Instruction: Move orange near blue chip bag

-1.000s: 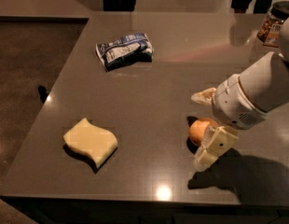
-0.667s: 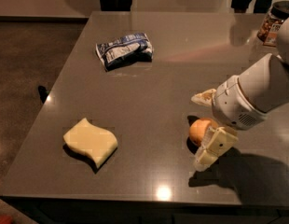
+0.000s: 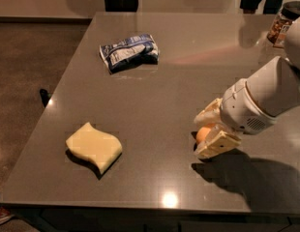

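The orange [image 3: 204, 133] rests on the grey table [image 3: 188, 76] at the right front, between the two cream fingers of my gripper [image 3: 200, 136]. One finger lies at its far side and the other at its near side, and the gripper is still closing on it; most of the fruit is hidden. The blue chip bag [image 3: 129, 51], dark blue with white patches, lies flat at the far left of the table, well away from the orange and the gripper.
A pale yellow wavy-edged sponge [image 3: 94, 147] lies at the front left. A jar [image 3: 281, 24] stands at the far right edge. People's legs stand beyond the far edge. My white arm [image 3: 266, 98] reaches in from the right.
The two fingers have drawn closer together around the orange. The orange, bag and sponge have stayed where they were.
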{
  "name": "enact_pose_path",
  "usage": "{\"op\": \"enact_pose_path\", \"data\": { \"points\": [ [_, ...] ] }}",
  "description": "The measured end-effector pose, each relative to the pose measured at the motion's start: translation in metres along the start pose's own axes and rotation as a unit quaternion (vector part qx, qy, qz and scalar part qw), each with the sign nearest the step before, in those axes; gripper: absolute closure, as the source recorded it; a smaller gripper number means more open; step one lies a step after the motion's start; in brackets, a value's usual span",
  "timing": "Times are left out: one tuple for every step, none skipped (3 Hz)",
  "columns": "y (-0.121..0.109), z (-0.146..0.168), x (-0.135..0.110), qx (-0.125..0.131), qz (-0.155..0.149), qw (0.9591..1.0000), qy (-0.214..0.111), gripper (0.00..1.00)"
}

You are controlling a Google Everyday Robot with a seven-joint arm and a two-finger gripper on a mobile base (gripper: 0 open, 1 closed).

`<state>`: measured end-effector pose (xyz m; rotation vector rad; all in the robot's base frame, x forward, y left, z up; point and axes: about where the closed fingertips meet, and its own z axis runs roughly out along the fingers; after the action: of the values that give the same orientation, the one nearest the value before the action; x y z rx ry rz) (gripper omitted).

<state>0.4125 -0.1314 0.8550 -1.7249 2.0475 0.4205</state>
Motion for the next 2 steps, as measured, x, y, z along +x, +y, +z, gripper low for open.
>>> {"op": "enact_pose_path", "data": {
  "points": [
    [0.0009,-0.0003,-0.0009,0.000,-0.001,1.0000,0.001,0.67],
    [0.0018,-0.0006,-0.0019,0.001,-0.002,1.0000,0.001,0.91]
  ]
}}
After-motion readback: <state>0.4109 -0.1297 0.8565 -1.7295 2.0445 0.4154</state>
